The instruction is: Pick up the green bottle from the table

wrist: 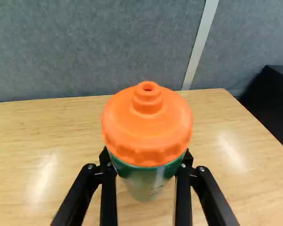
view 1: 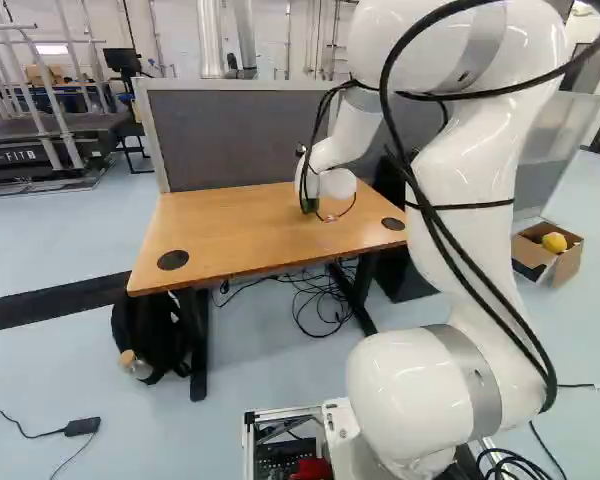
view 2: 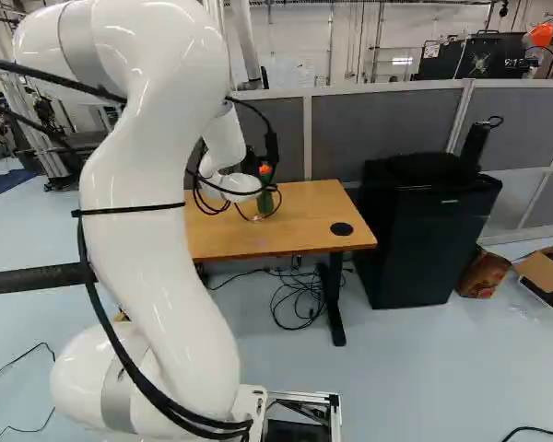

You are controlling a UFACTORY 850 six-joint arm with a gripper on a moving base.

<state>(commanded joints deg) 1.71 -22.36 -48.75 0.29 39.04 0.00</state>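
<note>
**Green bottle in the gripper**

The reach looks complete: the bottle stands upright between the fingers, its orange cap above their tips. They appear closed to the bottle's width, one against each side just below the cap, so I judge the grip made. What remains is the lift, or proof of it: whether the base touches the wooden table beneath the fingers cannot be told. The bottle itself hides the pads and their contact, and the fingers' rear ends are cut off. In the left base view, the arm's wrist covers much of the bottle.
</note>
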